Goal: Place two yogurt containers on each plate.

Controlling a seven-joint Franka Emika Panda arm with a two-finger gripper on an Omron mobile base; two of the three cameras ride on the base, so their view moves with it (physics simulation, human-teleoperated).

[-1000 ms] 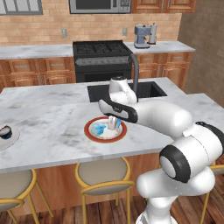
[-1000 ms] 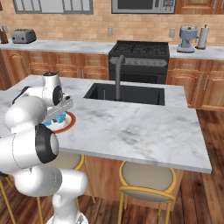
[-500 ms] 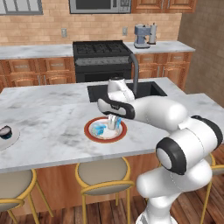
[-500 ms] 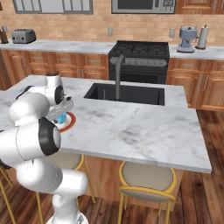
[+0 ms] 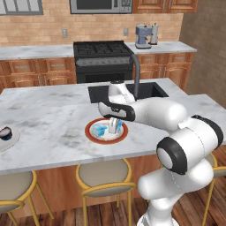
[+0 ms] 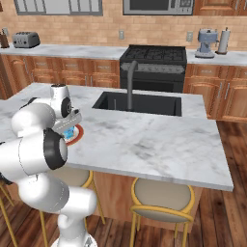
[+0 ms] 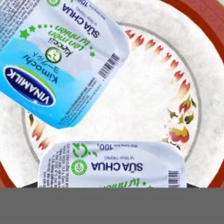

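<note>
the claw (image 5: 115, 125) is closed on a white-lidded yogurt container (image 7: 113, 165) low over the red-rimmed plate (image 5: 91, 133) on the bench (image 5: 53, 128); a second container (image 5: 100, 129) lies just left. release is straight down.

Flanking base views; close overhead hand view

A marble tabletop (image 5: 53, 128) forms the island, with a black sink (image 5: 150, 90) set into it and a dark curved faucet (image 5: 135, 70) rising at the basin's edge. Round stools (image 5: 103, 173) with yellow frames stand along its near side. Behind it are a black stove (image 5: 102, 55) under a microwave (image 5: 101, 5), a coffee machine (image 5: 143, 35), a toaster (image 6: 26, 39) and a paper towel roll (image 6: 223, 41).
</note>
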